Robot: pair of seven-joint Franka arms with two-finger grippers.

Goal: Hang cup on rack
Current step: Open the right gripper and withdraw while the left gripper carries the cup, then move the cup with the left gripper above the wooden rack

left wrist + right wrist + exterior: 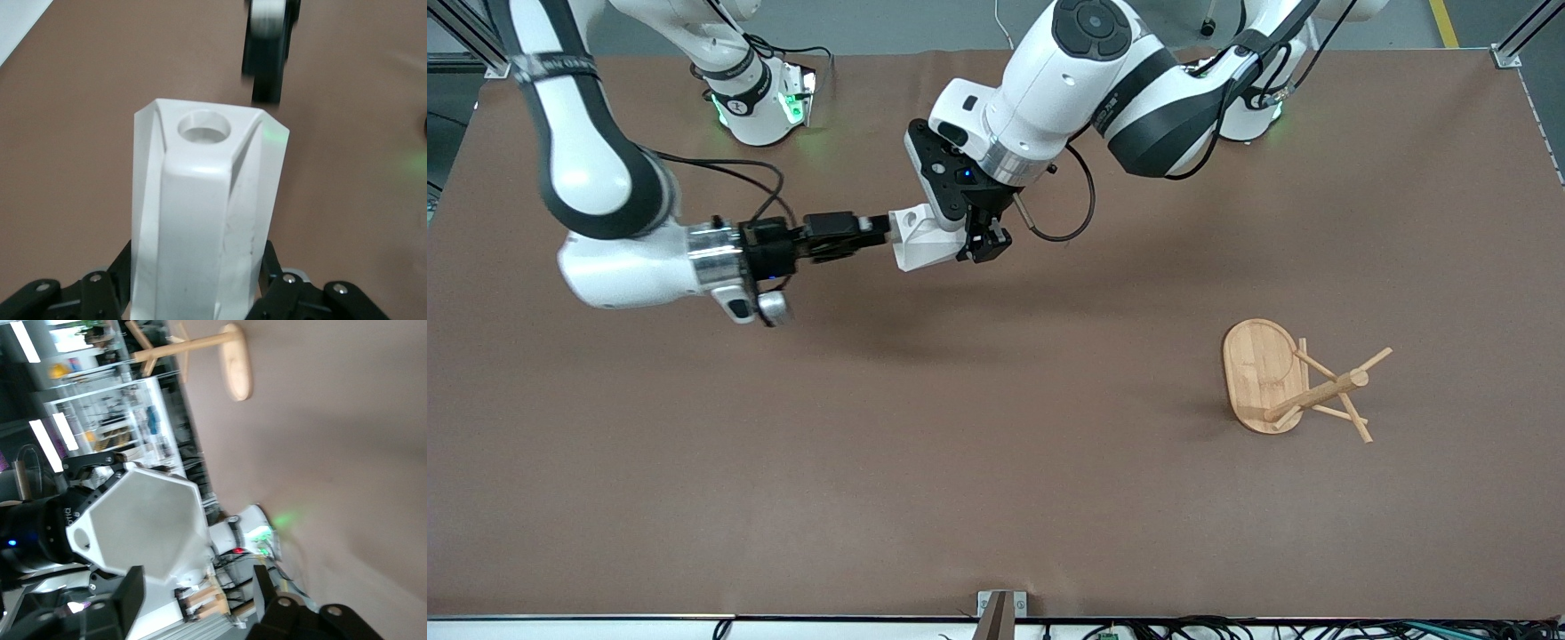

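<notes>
The left gripper [980, 242] was clamped on the cup [921, 238], its jaws pinching the body from both sides in the left wrist view, the handle's round hole pointing away from them. The right gripper [882, 228] sat at the cup's handle end, over the middle of the table; its jaws stood apart, one finger [123, 597] on each side of the faceted base without pressing it. So the cup hung in the air between the two grippers, held by the left alone. The rack [1294, 382] stood well apart, toward the left arm's end of the table, pegs angled upward. The left arm looked nearer to it.
</notes>
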